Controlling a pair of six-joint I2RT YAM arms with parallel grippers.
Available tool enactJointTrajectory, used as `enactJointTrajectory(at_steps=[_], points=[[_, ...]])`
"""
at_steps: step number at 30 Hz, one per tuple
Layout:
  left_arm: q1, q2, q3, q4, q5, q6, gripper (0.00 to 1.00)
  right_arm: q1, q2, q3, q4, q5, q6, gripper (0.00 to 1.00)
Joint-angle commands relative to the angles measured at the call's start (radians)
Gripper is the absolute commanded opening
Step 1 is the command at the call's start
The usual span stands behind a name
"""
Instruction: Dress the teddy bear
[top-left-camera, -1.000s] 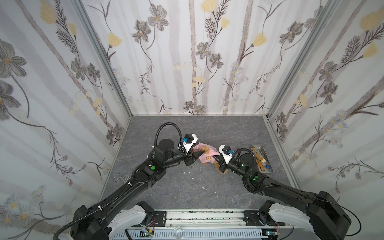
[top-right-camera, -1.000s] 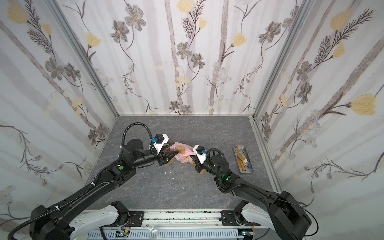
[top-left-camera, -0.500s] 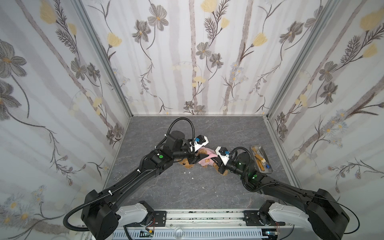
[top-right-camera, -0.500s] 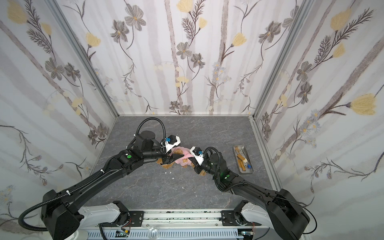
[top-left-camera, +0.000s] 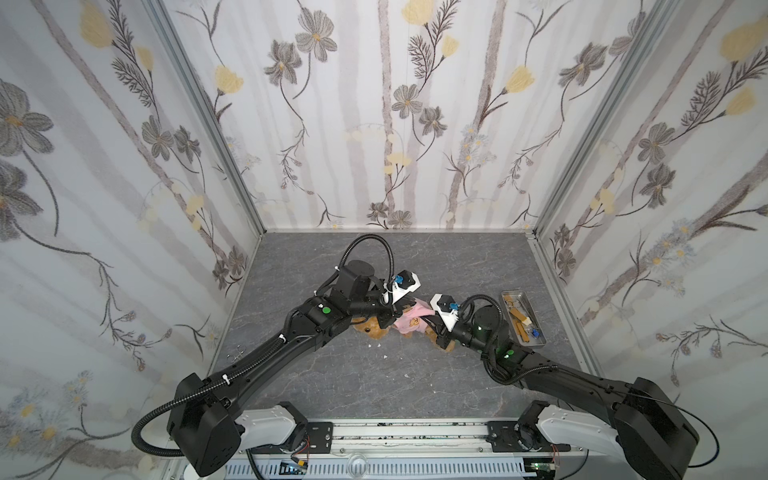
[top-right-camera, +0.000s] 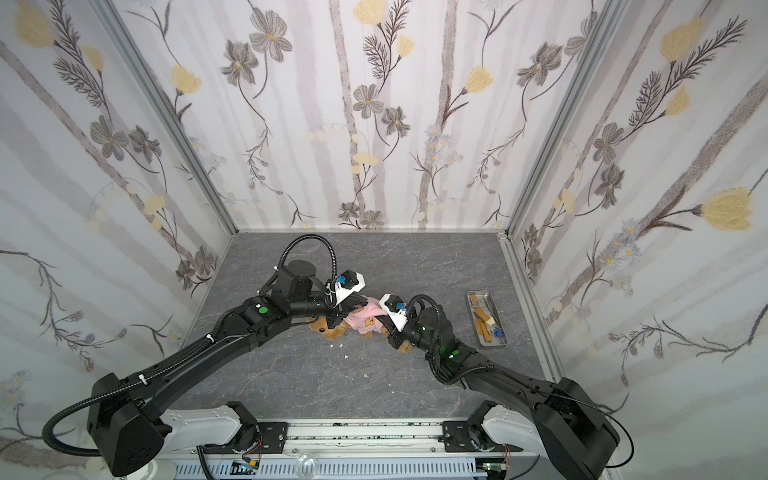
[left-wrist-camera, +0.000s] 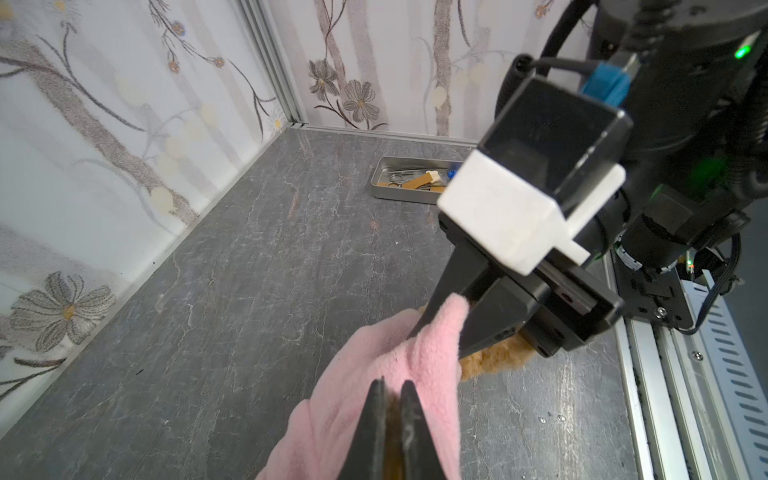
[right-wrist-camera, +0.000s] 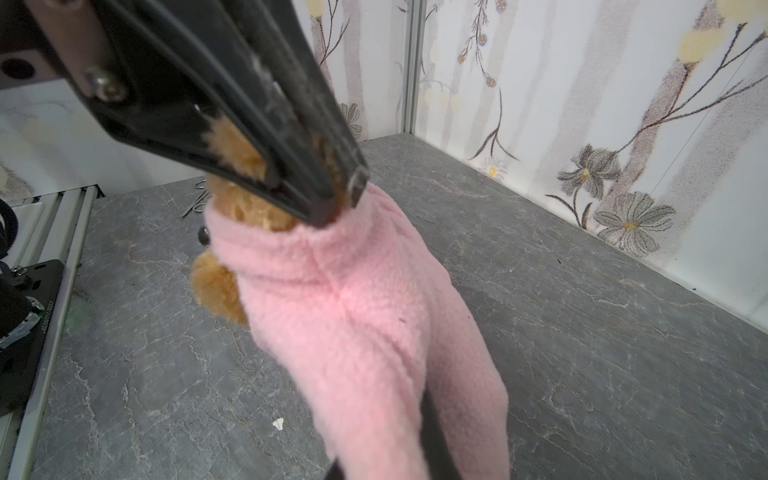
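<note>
While it's half-dressed, bear (top-left-camera: 368, 329) spans L-R (head L).

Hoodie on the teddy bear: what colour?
The hoodie is light pink fleece; the right wrist view shows it best.

The left arm (top-left-camera: 266, 357) and right arm (top-left-camera: 561, 374) both reach in low with elbows bent, and their ends nearly meet. The left tool (right-wrist-camera: 340, 203) slopes down toward the right tool (left-wrist-camera: 442, 328), its jaws pressed together on the golden fur of the teddy bear (right-wrist-camera: 220, 286) (tufts poke out between the fingers). Just beside it, the right tool angles back the opposite way, its jaws pinched tight on a fold of the pink hoodie (left-wrist-camera: 374, 361).
</note>
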Motion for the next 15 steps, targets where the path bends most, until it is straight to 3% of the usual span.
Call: enactJointTrajectory(at_steps=[1, 4, 6, 9, 15], points=[[0.033, -0.032, 0.013, 0.204, -0.015, -0.316, 0.00, 0.000, 0.000, -0.004, 0.047, 0.098, 0.076, 0.00], [0.042, -0.108, -0.106, 0.529, -0.059, -0.612, 0.00, 0.042, 0.019, -0.006, 0.062, 0.169, 0.130, 0.00], [0.041, -0.123, -0.135, 0.599, -0.092, -0.714, 0.00, 0.082, 0.044, -0.002, 0.049, 0.255, 0.125, 0.00], [0.036, -0.133, -0.155, 0.615, -0.131, -0.762, 0.00, 0.113, 0.074, -0.010, 0.058, 0.334, 0.139, 0.00], [0.023, -0.109, -0.187, 0.549, -0.125, -0.711, 0.00, 0.113, 0.078, 0.058, -0.006, 0.326, 0.087, 0.00]])
